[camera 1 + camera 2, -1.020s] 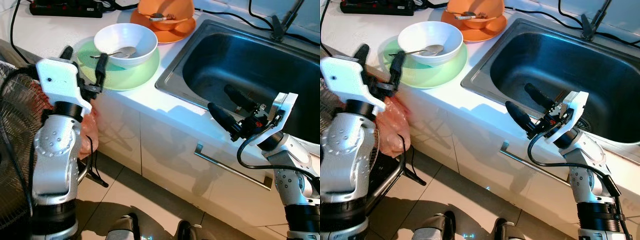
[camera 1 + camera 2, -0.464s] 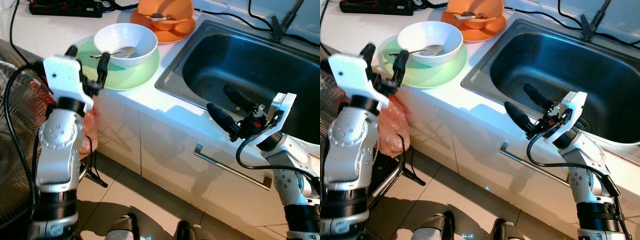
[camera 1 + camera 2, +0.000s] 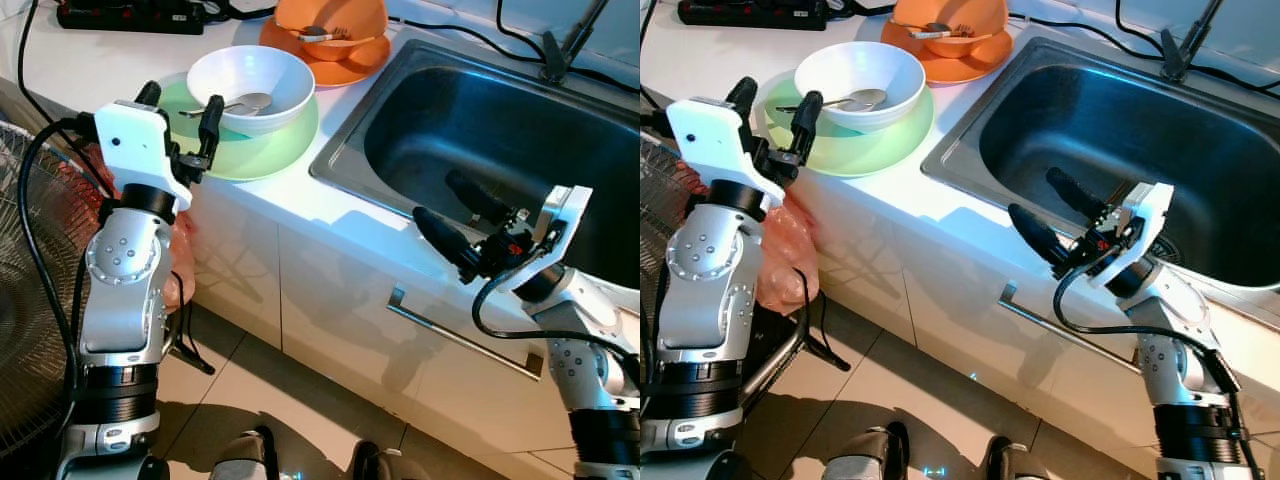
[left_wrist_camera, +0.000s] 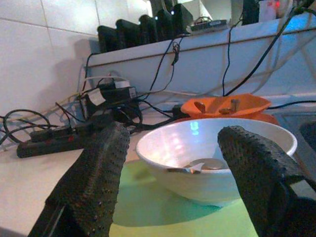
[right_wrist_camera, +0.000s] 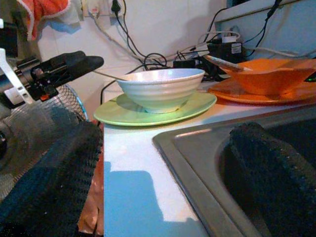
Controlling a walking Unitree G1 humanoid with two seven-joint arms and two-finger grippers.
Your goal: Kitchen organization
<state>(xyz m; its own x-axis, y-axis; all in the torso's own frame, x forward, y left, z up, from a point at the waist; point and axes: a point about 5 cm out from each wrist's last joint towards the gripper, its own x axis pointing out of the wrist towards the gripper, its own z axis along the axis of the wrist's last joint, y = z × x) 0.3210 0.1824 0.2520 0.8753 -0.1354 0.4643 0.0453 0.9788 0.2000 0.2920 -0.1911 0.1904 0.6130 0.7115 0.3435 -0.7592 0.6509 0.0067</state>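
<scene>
White bowl point(image 3: 251, 87) with spoon point(image 3: 232, 105) on green plate point(image 3: 268, 147), counter's near corner. Left gripper point(image 3: 180, 107) spread, level with rim, just short. Best advanced straight, straddling wall, closing gently. Right gripper point(image 3: 455, 215) spread, idle at sink point(image 3: 345, 140) edge.

— How's my light on the head cameras?

— Bright and even from above. I get sharp frames, no motion blur. The white counter point(image 3: 300, 200) nearly blows out, and there's a pale glare streak along the sink point(image 3: 480, 130) rim and a soft sheen inside the basin.

— Shadows?

— Soft ones under the counter edge, across the cabinet front and on the floor tiles point(image 3: 300, 400).

— And my wrists?

— Left wrist view is dimmer and bluish; the left gripper's fingers point(image 4: 94, 182) sit close and out of focus, with a glossy highlight inside the white bowl point(image 4: 217, 158). Right wrist view is warmer, its near fingers point(image 5: 49, 182) dark and blurred, the background crisp.
</scene>
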